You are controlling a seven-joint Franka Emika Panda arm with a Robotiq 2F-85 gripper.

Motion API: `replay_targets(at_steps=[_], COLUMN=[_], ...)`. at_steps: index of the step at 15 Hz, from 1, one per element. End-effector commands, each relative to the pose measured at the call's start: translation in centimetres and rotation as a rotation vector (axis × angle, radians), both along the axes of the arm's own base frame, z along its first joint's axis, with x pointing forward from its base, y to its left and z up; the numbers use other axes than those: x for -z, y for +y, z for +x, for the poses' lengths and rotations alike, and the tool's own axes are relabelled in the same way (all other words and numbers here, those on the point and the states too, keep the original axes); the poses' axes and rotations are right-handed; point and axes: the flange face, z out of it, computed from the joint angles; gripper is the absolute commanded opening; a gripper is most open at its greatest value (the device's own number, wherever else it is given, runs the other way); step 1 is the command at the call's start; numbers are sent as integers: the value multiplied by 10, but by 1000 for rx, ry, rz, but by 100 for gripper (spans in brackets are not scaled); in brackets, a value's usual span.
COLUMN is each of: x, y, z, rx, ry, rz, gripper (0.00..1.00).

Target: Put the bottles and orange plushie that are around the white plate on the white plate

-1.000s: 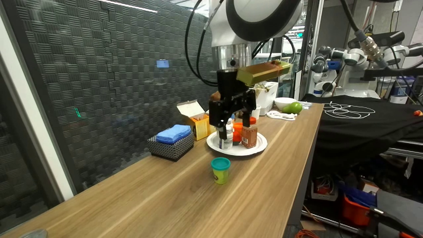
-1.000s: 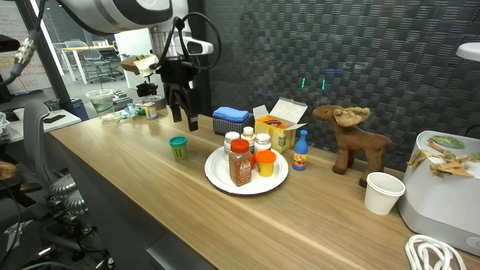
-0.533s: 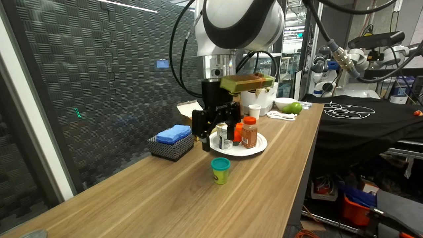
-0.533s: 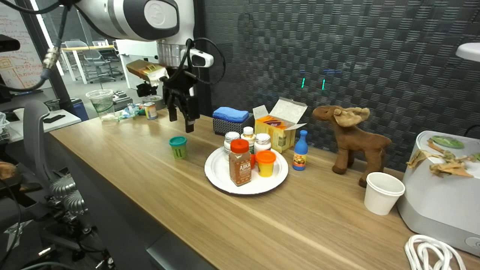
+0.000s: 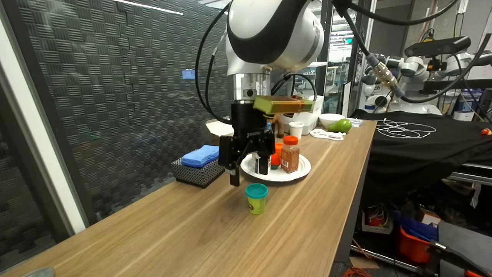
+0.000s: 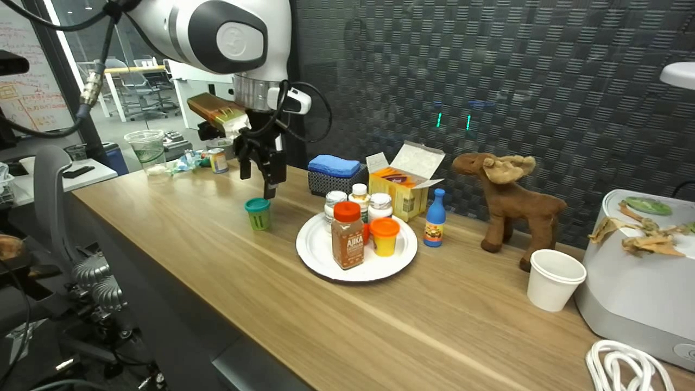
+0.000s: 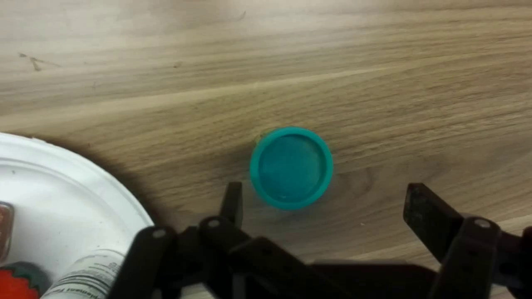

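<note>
The white plate (image 6: 315,258) holds several white bottles (image 6: 359,194), an amber-brown bottle with a red cap (image 6: 348,244) and a yellow tub with an orange lid (image 6: 384,245). The orange plushie (image 7: 16,286), orange-red with a green edge, is on the plate, mostly hidden in an exterior view (image 6: 366,233). A blue bottle (image 6: 434,222) stands on the table beside the plate. A green tub with a teal lid (image 7: 291,168) stands apart from the plate. My gripper (image 7: 325,193) is open and empty above this tub, its lid nearer the left finger.
A blue cloth (image 6: 334,165) on a dark box and an open yellow carton (image 6: 407,195) stand behind the plate. A brown moose toy (image 6: 510,201), white cups (image 6: 555,279) and a grey-white bin (image 6: 640,277) stand further along the table.
My open gripper has moved down and away from above the plate's edge, closer to the green tub. The objects on the table have not moved.
</note>
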Motion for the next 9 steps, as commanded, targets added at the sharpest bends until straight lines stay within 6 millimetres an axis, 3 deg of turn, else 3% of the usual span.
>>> replay_targets(at_steps=[1, 9], x=[-1, 18], y=[7, 15], z=[-5, -15], rx=[-15, -63], ry=[-5, 5], rz=[-23, -77], gripper=[100, 100])
